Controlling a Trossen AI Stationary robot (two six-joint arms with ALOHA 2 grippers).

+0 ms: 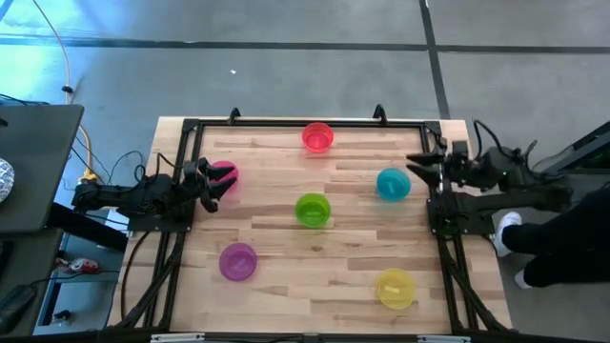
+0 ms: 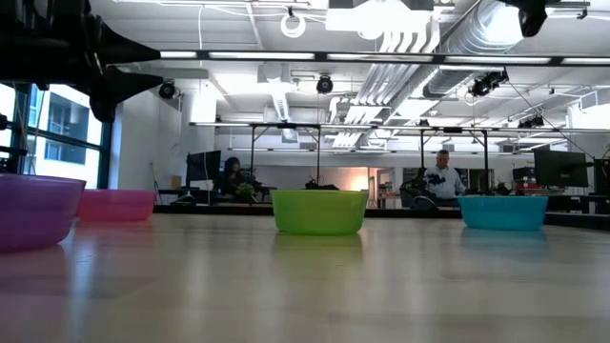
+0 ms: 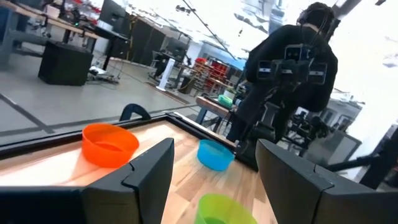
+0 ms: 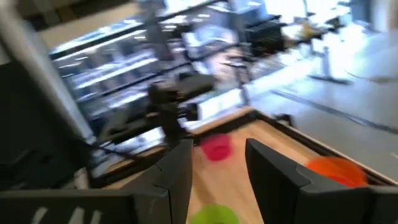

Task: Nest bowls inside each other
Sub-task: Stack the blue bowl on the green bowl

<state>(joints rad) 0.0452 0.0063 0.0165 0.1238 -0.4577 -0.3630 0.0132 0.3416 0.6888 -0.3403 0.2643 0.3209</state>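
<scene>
Six small bowls stand upright on their bases on the wooden table, all apart: red (image 1: 317,137), pink (image 1: 224,174), blue (image 1: 393,184), green (image 1: 312,210), purple (image 1: 237,261) and yellow (image 1: 395,288). My left gripper (image 1: 212,181) is open and raised above the table at its left side, over the near-left rim of the pink bowl. Its wrist view shows open fingers (image 3: 214,147) with the red (image 3: 110,144), blue (image 3: 216,154) and green (image 3: 224,208) bowls ahead. My right gripper (image 1: 416,164) is open and raised at the right side, just beyond the blue bowl.
A black frame (image 1: 286,122) borders the table's far, left and right sides. A person (image 1: 562,233) stands by the right arm's base. Bare wood lies between the bowls. In the low view the purple (image 2: 33,210), pink (image 2: 114,204), green (image 2: 318,211) and blue (image 2: 502,211) bowls stand in a row.
</scene>
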